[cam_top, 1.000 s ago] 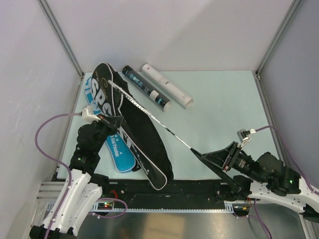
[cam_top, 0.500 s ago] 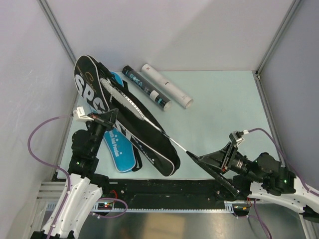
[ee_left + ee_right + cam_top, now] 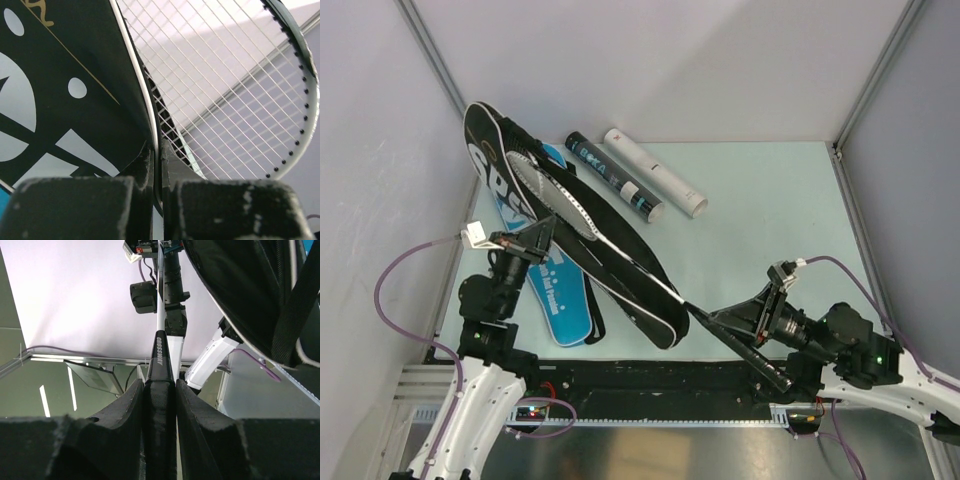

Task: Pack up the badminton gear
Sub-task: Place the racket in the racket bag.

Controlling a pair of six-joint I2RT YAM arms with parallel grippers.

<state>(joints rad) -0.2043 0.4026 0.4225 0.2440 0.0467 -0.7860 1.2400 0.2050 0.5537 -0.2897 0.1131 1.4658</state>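
Two arms share one racket and its cover. At the left, the left gripper is pressed together on the white-piped edge of the black SPORT bag. In the left wrist view its fingers meet on that thin edge with no gap showing. The bag slants across the left half of the pale green table. Its wide end is lifted toward the far left corner, and its narrow end is low near the front edge. A blue SPORT bag lies flat under it, showing beside the left arm.

The racket has its strung head at the bag's wide end, just beside the pinched edge. The wrist view shows the strings right next to the black fabric. Whether the head is fully inside the opening cannot be told. Its thin shaft runs down along the bag toward the right.

Beyond the bag, a black tube and a white tube lie side by side, both angled, the white one to the right.

At the lower right, the right gripper is clamped on the racket's black handle. A finger sits tight against each side of the grip, and the shaft points away toward the left arm.
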